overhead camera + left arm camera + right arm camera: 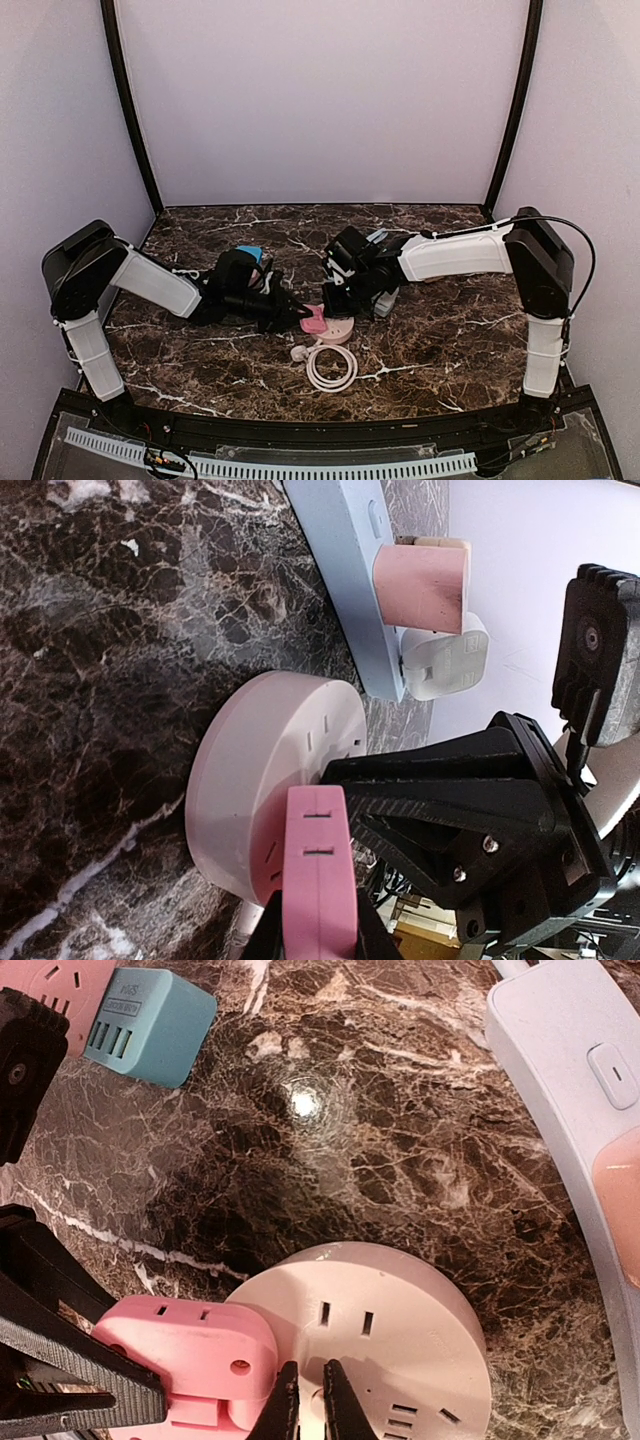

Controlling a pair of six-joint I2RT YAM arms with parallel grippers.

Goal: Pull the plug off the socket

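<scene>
A round pale pink socket lies on the marble table, also in the left wrist view and the right wrist view. A pink plug sits at its left edge; its prongs are hidden. My left gripper is shut on the pink plug, with its black fingers on both sides of the plug. My right gripper is shut, its tips pressing down on the socket's top face, beside the plug.
A white cable coil lies in front of the socket. A pale power strip with a pink adapter and a white plug lies to the right. A blue cube adapter sits behind the left gripper.
</scene>
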